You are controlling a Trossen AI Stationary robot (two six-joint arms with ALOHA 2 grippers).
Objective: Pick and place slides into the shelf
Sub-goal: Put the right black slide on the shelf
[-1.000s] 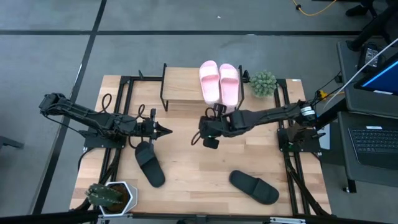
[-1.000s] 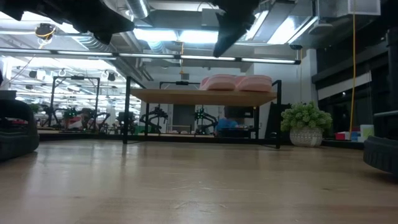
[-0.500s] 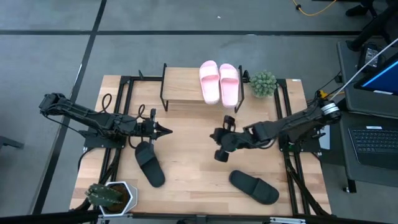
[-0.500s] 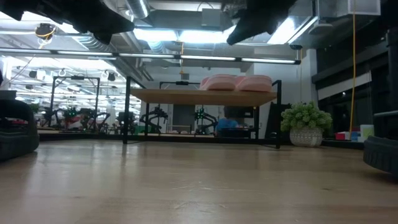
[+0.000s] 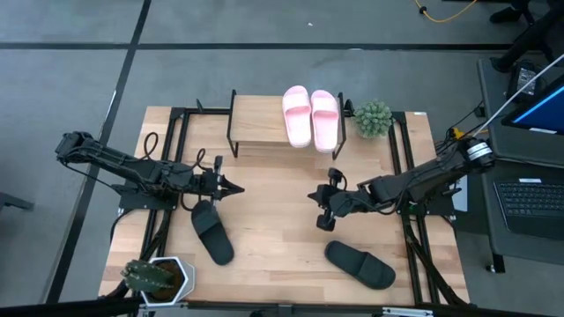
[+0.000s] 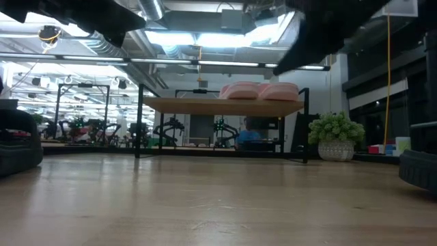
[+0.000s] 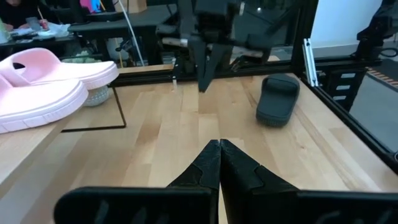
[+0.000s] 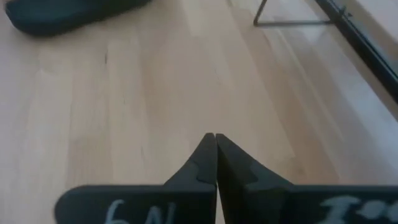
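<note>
Two pale pink slides (image 5: 311, 117) lie side by side on the right end of the shelf's wood top (image 5: 260, 128); the low view shows them on the shelf board (image 6: 259, 90). One black slide (image 5: 211, 231) lies on the table just near of my left gripper (image 5: 236, 187), which is shut and hovers. A second black slide (image 5: 359, 264) rests near the table's near-right edge. My right gripper (image 5: 312, 196) is shut above the middle of the table, holding nothing. Its wrist view shows shut fingertips (image 8: 215, 138) over bare wood.
A green plant in a pot (image 5: 373, 118) stands right of the shelf. Another plant in a white pot (image 5: 157, 276) sits at the near-left corner. Black frame rails (image 5: 401, 150) run along both table sides. Bare tabletop (image 5: 273, 220) lies between the two grippers.
My right gripper has drawn back from just in front of the shelf, moving toward the table's right and near edge. It has stayed shut and holds nothing. The pink slides remain on the shelf.
</note>
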